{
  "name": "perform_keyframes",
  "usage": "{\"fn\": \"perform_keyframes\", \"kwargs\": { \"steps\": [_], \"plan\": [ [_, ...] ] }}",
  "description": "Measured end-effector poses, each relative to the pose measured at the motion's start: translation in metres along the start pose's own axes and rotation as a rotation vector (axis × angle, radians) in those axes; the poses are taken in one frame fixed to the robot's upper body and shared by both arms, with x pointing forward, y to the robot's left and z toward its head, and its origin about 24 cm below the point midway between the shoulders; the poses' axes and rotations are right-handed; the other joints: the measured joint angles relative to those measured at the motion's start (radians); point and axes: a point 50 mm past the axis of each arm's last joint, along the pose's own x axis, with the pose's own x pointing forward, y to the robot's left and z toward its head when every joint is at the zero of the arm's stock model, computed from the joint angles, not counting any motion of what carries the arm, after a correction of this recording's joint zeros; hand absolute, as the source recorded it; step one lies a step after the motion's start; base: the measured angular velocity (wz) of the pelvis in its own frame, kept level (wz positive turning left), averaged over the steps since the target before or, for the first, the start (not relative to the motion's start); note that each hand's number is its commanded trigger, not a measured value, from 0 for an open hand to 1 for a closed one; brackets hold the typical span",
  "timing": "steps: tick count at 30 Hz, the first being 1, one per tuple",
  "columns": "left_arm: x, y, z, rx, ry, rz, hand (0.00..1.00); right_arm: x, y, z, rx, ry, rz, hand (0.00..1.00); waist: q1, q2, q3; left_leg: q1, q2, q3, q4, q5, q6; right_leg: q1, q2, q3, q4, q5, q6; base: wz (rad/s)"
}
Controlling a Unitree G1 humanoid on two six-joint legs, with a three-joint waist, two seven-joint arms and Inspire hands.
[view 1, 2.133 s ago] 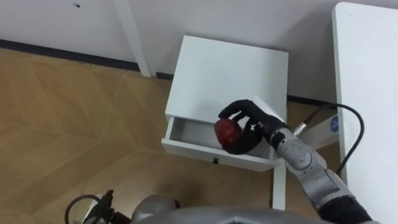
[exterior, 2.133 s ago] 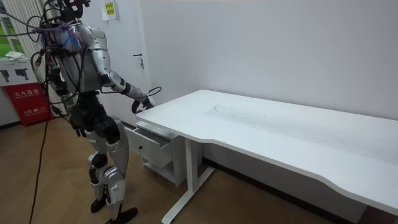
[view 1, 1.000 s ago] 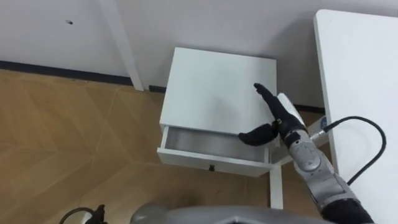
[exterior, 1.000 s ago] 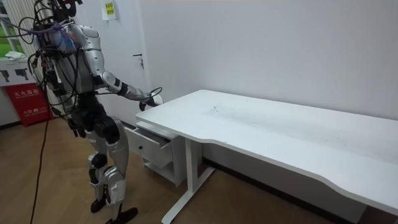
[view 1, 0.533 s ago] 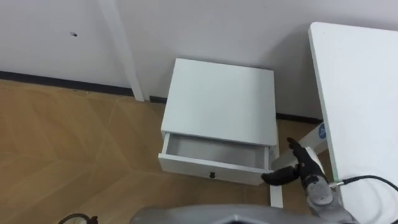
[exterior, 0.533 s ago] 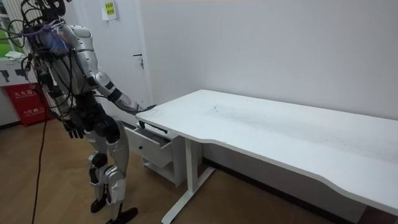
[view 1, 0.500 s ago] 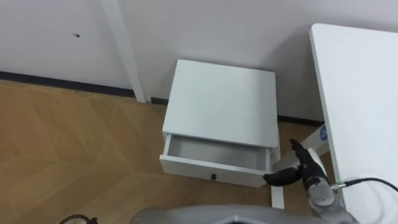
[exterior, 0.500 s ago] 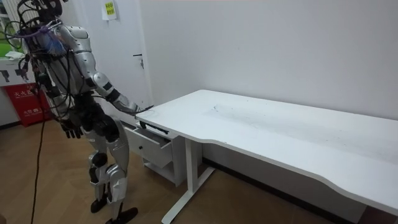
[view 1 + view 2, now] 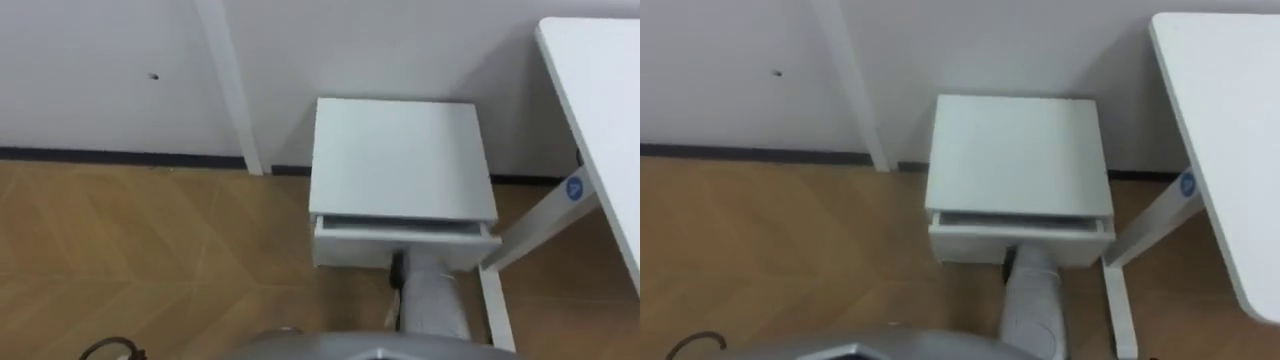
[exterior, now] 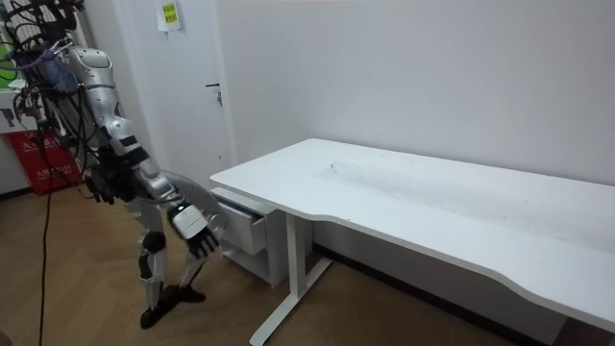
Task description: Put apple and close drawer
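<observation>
The white cabinet (image 9: 400,150) stands against the wall. Its drawer (image 9: 400,245) is pushed almost fully in, leaving a narrow slit under the top, so the drawer's inside is hidden. My right hand (image 9: 397,268) is low in front of the cabinet, against the drawer's front. In the room view the right hand (image 10: 199,236) reaches down to the drawer (image 10: 242,231) with straight fingers and holds nothing. My left hand (image 10: 96,187) hangs by my hip in the room view.
A white desk (image 9: 600,100) stands right of the cabinet, with its leg (image 9: 495,305) close to the drawer's right corner. Wooden floor (image 9: 150,260) stretches to the left. I stand before the cabinet, leaning back, with the right arm stretched down.
The apple has left my right hand. The hand sank from beside the cabinet to the drawer's front, and the drawer went from wide open to almost shut. My body leaned back; the camera shifted.
</observation>
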Motion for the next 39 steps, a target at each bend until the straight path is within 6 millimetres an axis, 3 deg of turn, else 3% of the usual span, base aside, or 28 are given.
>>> {"fn": "perform_keyframes", "kwargs": {
  "steps": [1,3,5,6,7,8,9,10,12,14,15,16,17,18,19,20,22,24,25,27,31,33,34,39],
  "plan": [
    [0.0,-0.001,0.0,0.0,0.01,-0.004,0.0,0.0,0.002,-0.004,0.02,0.024,0.004,0.0,-0.002,0.006,0.0033,-0.009,0.004,0.0,0.015,-0.011,-0.008,-0.051,0.002,-0.012,0.035,-0.01,-0.003,-0.07],
    [-0.001,-0.005,-0.004,0.004,0.022,-0.013,0.0,-0.001,0.004,-0.004,0.067,0.036,0.008,0.0,-0.004,0.004,0.0026,-0.008,0.009,-0.002,0.018,-0.016,-0.014,-0.09,0.0,-0.019,0.058,-0.011,-0.004,-0.07],
    [-0.002,-0.009,-0.01,0.006,0.044,-0.02,0.0,-0.001,0.004,-0.002,0.098,0.04,0.009,0.0,-0.006,0.004,0.0022,-0.005,0.013,-0.002,0.01,-0.017,-0.058,-0.093,-0.002,-0.016,0.049,-0.01,-0.004,-0.08],
    [-0.004,-0.013,-0.02,0.006,0.071,-0.031,0.0,0.0,0.003,0.003,0.117,0.037,0.001,0.0,-0.012,0.01,-0.0011,0.014,0.008,0.01,-0.029,-0.004,-0.152,-0.065,0.002,-0.018,0.007,-0.009,-0.009,-0.19],
    [-0.005,-0.014,-0.03,0.008,0.094,-0.033,0.0,0.0,0.006,0.011,0.131,0.032,0.002,0.0,-0.007,-0.033,-0.0029,0.015,0.001,-0.003,0.015,-0.012,-0.263,-0.032,-0.027,-0.005,-0.044,-0.007,-0.002,-0.03],
    [-0.004,-0.01,-0.027,0.011,0.084,-0.02,0.0,0.0,0.007,0.01,0.136,0.037,0.003,0.0,-0.005,-0.032,0.0005,-0.022,0.026,-0.052,0.131,-0.033,-0.177,-0.025,-0.042,0.005,-0.053,-0.01,0.006,0.35],
    [-0.002,0.002,-0.017,0.011,0.041,0.011,0.0,0.0,0.007,0.007,0.149,0.054,-0.001,0.0,-0.001,0.003,-0.0024,-0.077,0.108,-0.162,0.232,-0.165,-0.165,-0.018,-0.047,0.037,-0.071,-0.012,0.019,0.5],
    [-0.001,0.008,-0.018,0.008,0.04,0.027,0.0,0.0,0.009,0.008,0.143,0.058,0.005,0.0,0.009,-0.022,0.0062,-0.099,0.095,-0.13,0.295,-0.194,-0.115,0.026,-0.06,0.098,-0.132,-0.009,0.026,0.28],
    [-0.003,0.002,-0.028,0.014,0.064,0.01,0.0,0.0,0.008,0.016,0.151,0.022,0.006,0.0,0.004,-0.038,0.0098,-0.068,0.072,-0.117,0.283,-0.194,-0.098,0.168,-0.076,0.108,-0.268,0.0,0.04,0.02],
    [-0.002,0.001,-0.024,0.015,0.035,0.009,0.0,0.0,0.009,0.013,0.142,0.029,0.012,0.0,0.003,-0.037,0.0093,-0.051,0.057,-0.112,0.247,-0.18,-0.082,0.305,-0.068,0.107,-0.449,0.011,0.055,0.14],
    [-0.003,0.001,-0.023,0.012,0.023,0.014,0.0,-0.001,0.009,0.012,0.138,0.038,0.016,0.0,0.007,-0.046,0.0103,-0.031,0.041,-0.099,0.206,-0.164,-0.078,0.402,-0.068,0.109,-0.601,0.011,0.056,-0.04],
    [-0.003,0.0,-0.026,0.008,0.027,0.022,0.0,-0.001,0.009,0.011,0.138,0.044,0.016,0.0,0.007,-0.06,0.0093,0.009,0.02,-0.091,0.142,-0.142,-0.079,0.521,-0.067,0.107,-0.786,0.009,0.06,-0.09],
    [-0.004,-0.001,-0.028,0.009,0.03,0.028,0.0,-0.001,0.009,0.009,0.137,0.047,0.016,0.0,0.007,-0.068,0.0083,0.03,0.011,-0.086,0.107,-0.129,-0.081,0.582,-0.066,0.105,-0.878,0.003,0.064,-0.15],
    [-0.004,0.0,-0.029,0.008,0.031,0.039,0.0,-0.001,0.008,0.007,0.139,0.051,0.013,0.0,0.013,-0.082,0.0063,0.064,0.002,-0.08,0.042,-0.106,-0.088,0.693,-0.049,0.105,-1.057,-0.016,0.074,-0.15],
    [-0.004,0.0,-0.028,0.005,0.029,0.051,0.0,-0.001,0.007,0.008,0.142,0.046,0.01,0.0,0.021,-0.095,0.0007,0.085,0.003,-0.079,-0.016,-0.083,-0.102,0.78,-0.021,0.108,-1.226,-0.063,0.071,-0.21],
    [-0.004,0.0,-0.026,0.001,0.023,0.056,0.0,0.0,0.007,0.009,0.146,0.04,0.006,0.0,0.029,-0.098,0.0001,0.094,0.008,-0.076,-0.042,-0.072,-0.111,0.816,-0.009,0.109,-1.302,-0.072,0.073,-0.27],
    [-0.003,0.003,-0.019,-0.008,-0.015,0.078,0.0,0.0,0.007,0.015,0.143,0.014,0.002,0.0,0.057,-0.112,-0.002,0.119,0.028,-0.073,-0.125,-0.03,-0.147,0.918,0.025,0.099,-1.529,-0.069,0.073,-0.28],
    [-0.003,0.004,-0.015,-0.025,-0.031,0.082,0.0,0.0,0.009,0.023,0.15,-0.016,0.007,0.0,0.065,-0.124,-0.0036,0.147,0.038,-0.07,-0.17,-0.018,-0.168,0.97,0.048,0.089,-1.63,-0.061,0.072,-0.19],
    [-0.003,0.003,-0.016,-0.031,-0.029,0.08,0.0,0.0,0.01,0.029,0.155,-0.042,0.013,0.0,0.064,-0.128,-0.0047,0.17,0.05,-0.066,-0.203,-0.005,-0.188,0.996,0.063,0.085,-1.668,-0.052,0.06,-0.11],
    [-0.003,0.001,-0.016,-0.032,-0.026,0.075,0.0,-0.001,0.012,0.036,0.163,-0.078,0.022,0.0,0.064,-0.134,-0.0083,0.206,0.066,-0.065,-0.25,0.011,-0.206,1.026,0.083,0.083,-1.708,-0.042,0.044,-0.02],
    [-0.003,-0.001,-0.017,-0.036,-0.022,0.069,0.0,-0.002,0.016,0.047,0.178,-0.137,0.04,0.0,0.062,-0.132,-0.008,0.249,0.084,-0.074,-0.325,0.046,-0.233,1.053,0.105,0.082,-1.746,-0.032,0.028,0.0],
    [-0.003,-0.001,-0.018,-0.035,-0.017,0.069,0.0,-0.003,0.018,0.047,0.181,-0.142,0.045,0.0,0.061,-0.133,-0.0071,0.266,0.083,-0.076,-0.358,0.068,-0.236,1.059,0.105,0.081,-1.748,-0.031,0.026,0.1],
    [-0.003,-0.001,-0.019,-0.04,-0.015,0.07,0.0,-0.003,0.019,0.046,0.18,-0.139,0.051,0.0,0.062,-0.136,-0.0016,0.275,0.083,-0.076,-0.372,0.075,-0.238,1.068,0.105,0.081,-1.758,-0.031,0.026,0.09],
    [-0.003,0.0,-0.021,-0.071,0.001,0.071,0.0,-0.004,0.027,0.042,0.189,-0.125,0.102,0.0,0.062,-0.138,-0.0007,0.285,0.082,-0.078,-0.374,0.079,-0.239,1.081,0.105,0.082,-1.761,-0.031,0.025,0.01]
  ]
}}
